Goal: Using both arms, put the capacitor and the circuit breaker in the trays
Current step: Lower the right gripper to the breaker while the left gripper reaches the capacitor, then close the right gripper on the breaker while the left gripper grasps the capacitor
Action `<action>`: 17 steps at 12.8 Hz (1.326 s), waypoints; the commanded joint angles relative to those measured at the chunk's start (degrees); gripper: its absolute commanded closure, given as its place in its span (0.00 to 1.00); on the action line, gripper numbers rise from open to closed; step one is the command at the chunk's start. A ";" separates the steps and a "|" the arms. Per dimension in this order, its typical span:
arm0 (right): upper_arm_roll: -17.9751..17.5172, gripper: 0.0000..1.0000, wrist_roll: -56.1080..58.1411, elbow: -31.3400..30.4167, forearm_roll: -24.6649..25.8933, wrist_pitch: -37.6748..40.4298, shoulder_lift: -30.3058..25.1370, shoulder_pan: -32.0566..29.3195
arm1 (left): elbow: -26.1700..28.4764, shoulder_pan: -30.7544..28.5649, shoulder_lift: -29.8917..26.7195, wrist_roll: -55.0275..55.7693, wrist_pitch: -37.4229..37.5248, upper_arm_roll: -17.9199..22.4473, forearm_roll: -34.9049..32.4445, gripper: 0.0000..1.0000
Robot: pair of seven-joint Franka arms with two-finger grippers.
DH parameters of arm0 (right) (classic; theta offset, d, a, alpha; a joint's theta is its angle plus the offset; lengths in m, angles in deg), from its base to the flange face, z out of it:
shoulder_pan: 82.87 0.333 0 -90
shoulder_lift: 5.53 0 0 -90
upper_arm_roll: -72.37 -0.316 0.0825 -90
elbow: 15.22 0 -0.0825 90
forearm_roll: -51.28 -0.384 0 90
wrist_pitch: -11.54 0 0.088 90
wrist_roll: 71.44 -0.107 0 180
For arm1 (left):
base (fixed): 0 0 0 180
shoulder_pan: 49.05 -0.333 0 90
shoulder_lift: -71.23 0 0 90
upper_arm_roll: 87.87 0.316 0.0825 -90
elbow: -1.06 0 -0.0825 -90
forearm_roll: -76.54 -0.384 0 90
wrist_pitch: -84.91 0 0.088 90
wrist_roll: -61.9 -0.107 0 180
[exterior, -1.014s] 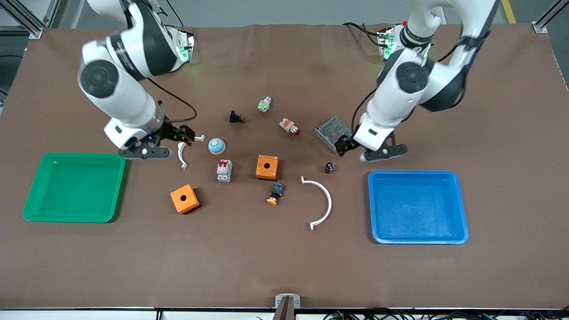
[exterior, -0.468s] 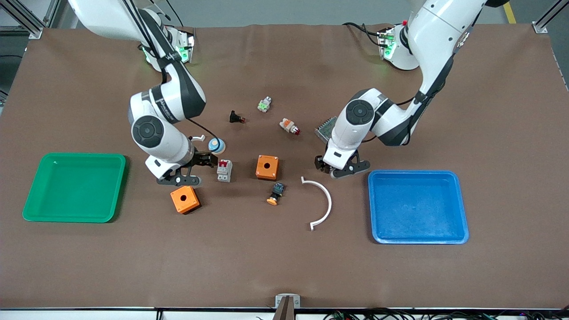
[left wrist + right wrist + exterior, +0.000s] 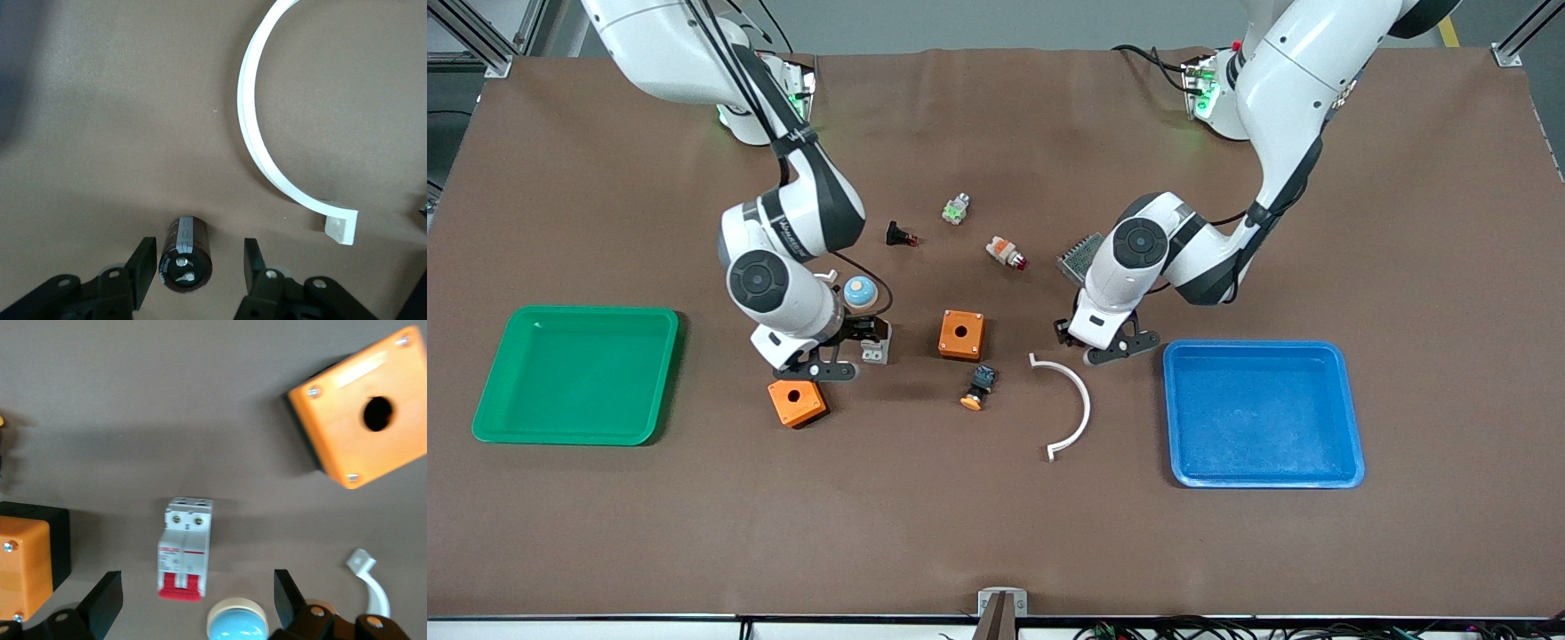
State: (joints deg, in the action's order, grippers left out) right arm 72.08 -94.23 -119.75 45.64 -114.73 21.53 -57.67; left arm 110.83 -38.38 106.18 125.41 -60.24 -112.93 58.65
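The capacitor (image 3: 185, 253), a stubby black cylinder, lies on the brown mat between the open fingers of my left gripper (image 3: 198, 267); the fingers do not touch it. In the front view the left gripper (image 3: 1089, 342) covers it. The circuit breaker (image 3: 185, 547), white-grey with red levers, lies flat on the mat between the spread fingers of my right gripper (image 3: 197, 600), apart from both. In the front view the right gripper (image 3: 854, 342) is low over the breaker (image 3: 876, 349), which shows only in part.
A green tray (image 3: 574, 373) sits at the right arm's end, a blue tray (image 3: 1263, 413) at the left arm's end. Two orange boxes (image 3: 961, 333) (image 3: 796, 400), a blue dome button (image 3: 859, 290), an orange-capped button (image 3: 978, 388) and a white arc (image 3: 1072, 404) lie close by.
The right gripper moved from beside the green tray to the circuit breaker and lowered. The left gripper moved from beside the grey finned module down over the capacitor.
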 commanded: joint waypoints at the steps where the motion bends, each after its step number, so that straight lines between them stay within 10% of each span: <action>1: 0.64 0.00 -2.79 1.44 -0.51 -1.61 2.47 2.56 | -1.22 0.23 0.03 1.10 3.28 0.01 -1.70 0.39; 11: 0.64 0.05 -2.70 -0.76 0.10 -4.96 4.84 3.89 | -2.10 0.14 -0.06 1.18 3.91 -0.16 -1.62 1.00; 17: 0.64 0.66 -2.79 -1.38 0.02 -4.61 4.67 3.71 | -2.81 -1.44 -6.02 0.83 8.91 -0.08 -1.62 1.00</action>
State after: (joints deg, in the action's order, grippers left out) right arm 72.34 -96.13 -120.69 45.65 -119.24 26.60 -54.44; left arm 107.50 -38.96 104.27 125.41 -54.07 -112.93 58.55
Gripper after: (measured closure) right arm 0.471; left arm 0.656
